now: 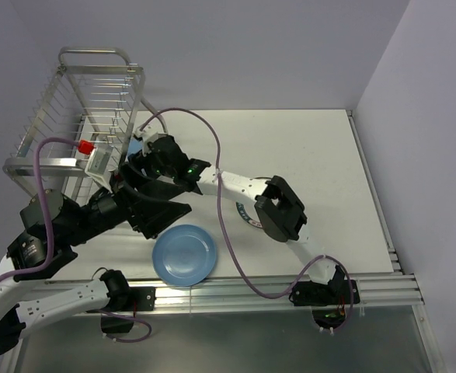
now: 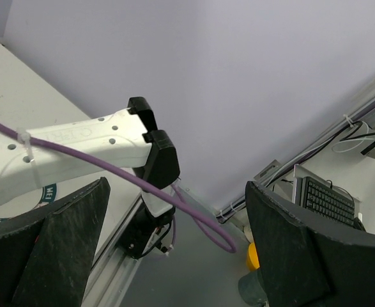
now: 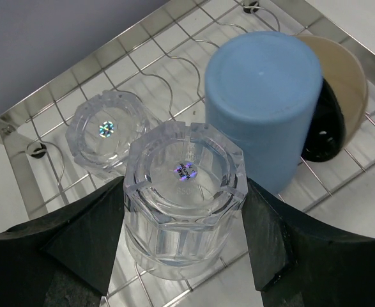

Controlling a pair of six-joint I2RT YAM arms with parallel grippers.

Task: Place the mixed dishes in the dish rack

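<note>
Here, the right gripper [image 3: 184,192] clasps an upturned clear glass [image 3: 184,169] on the wire floor of the dish rack [image 3: 59,96], a finger pressed to each side. The second glass [image 3: 106,130] stands just beyond its left finger, the light-blue cup [image 3: 264,96] close by its right finger, and the black bowl [image 3: 340,109] past the cup. The left gripper [image 2: 176,185] hangs wide open and empty over the bench [image 1: 305,148], near the blue plate [image 1: 184,254], while the lettered white plate [image 1: 245,215] lies mostly hidden under the right arm.
</note>
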